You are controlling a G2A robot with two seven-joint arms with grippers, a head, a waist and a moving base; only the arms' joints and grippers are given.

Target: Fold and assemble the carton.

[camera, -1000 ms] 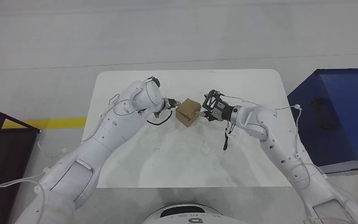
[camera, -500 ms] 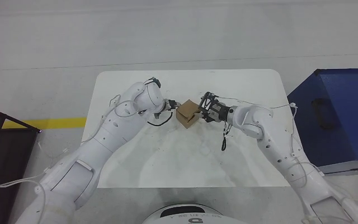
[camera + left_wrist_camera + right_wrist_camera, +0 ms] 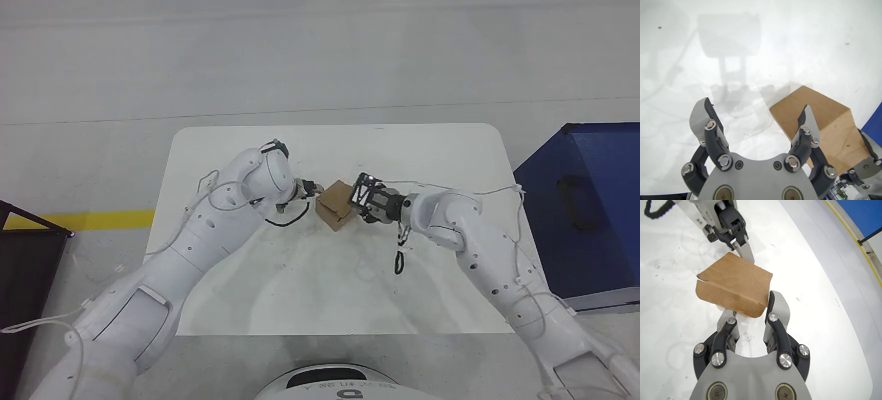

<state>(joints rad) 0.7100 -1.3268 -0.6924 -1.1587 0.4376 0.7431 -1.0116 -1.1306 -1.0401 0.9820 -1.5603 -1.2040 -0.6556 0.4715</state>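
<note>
A small brown carton point(image 3: 335, 203) sits near the middle of the white table point(image 3: 300, 290), partly folded, with a rounded flap point(image 3: 753, 309) bent over on the side facing my right arm. My left gripper point(image 3: 311, 187) is open at the carton's left side; in the left wrist view point(image 3: 756, 108) one finger point(image 3: 806, 121) rests against the carton point(image 3: 829, 123). My right gripper point(image 3: 358, 201) is open at the carton's right side. In the right wrist view point(image 3: 750, 308) the bent flap lies between its fingers; one finger point(image 3: 777, 306) touches the flap's edge, the other is partly hidden under it.
A blue bin point(image 3: 590, 215) stands off the table's right edge. A black frame point(image 3: 20, 260) is on the floor at the left. A black cable loop point(image 3: 400, 255) hangs from my right arm over the table.
My right gripper has moved left, up to the carton's right side and over its flap. The carton has shifted slightly. The left gripper has barely moved.
</note>
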